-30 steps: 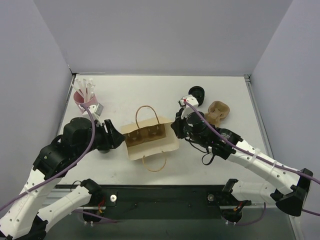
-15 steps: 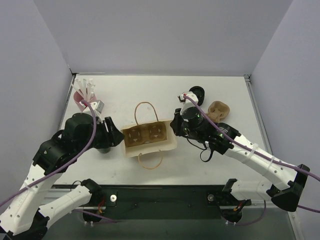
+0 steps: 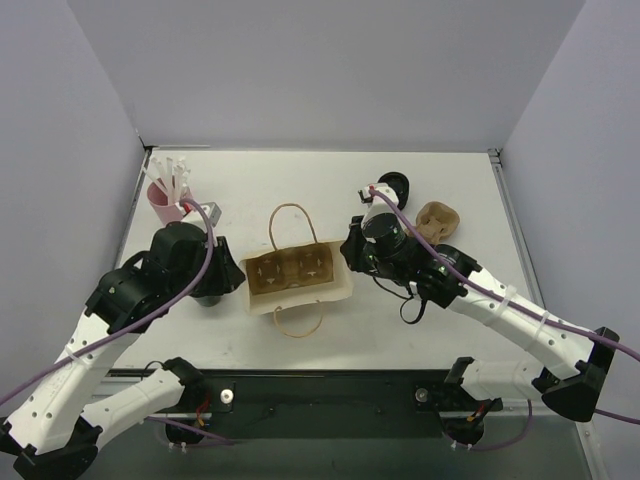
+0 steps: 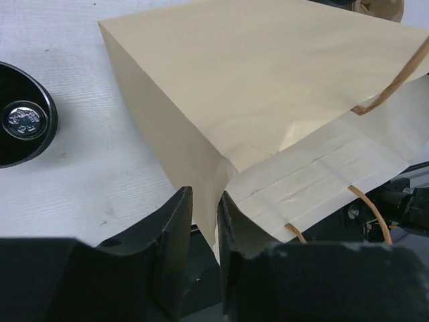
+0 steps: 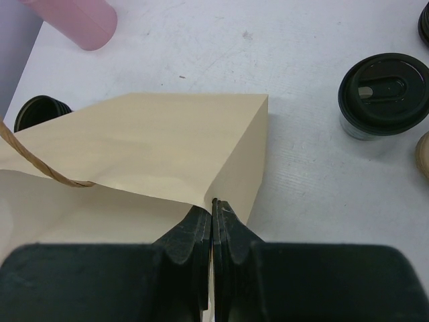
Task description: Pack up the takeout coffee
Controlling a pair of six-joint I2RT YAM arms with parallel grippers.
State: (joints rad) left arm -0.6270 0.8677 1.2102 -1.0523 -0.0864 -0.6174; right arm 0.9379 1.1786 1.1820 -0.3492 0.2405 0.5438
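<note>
Pinching the bag's right rim, the right fingers [image 5: 194, 231] are clenched flat on the paper edge at the bottom centre of the right wrist view. The left fingers [image 4: 175, 228] stand a slit apart astride the opposite corner fold of the bag [image 4: 268, 87], low in the left wrist view; whether they press the paper I cannot tell. In the top view the bag [image 3: 300, 288] sits mid-frame with a carrier [image 3: 290, 267] showing in its mouth. The coffee [image 5: 383, 94] stands lidded on the bench [image 5: 301, 40], upper right of the right wrist view, well apart from the bag. The step looks like steadying the open mouth: close the left grip on the rim, then let go with the right and reach for the coffee without tearing or tipping the bag.
</note>
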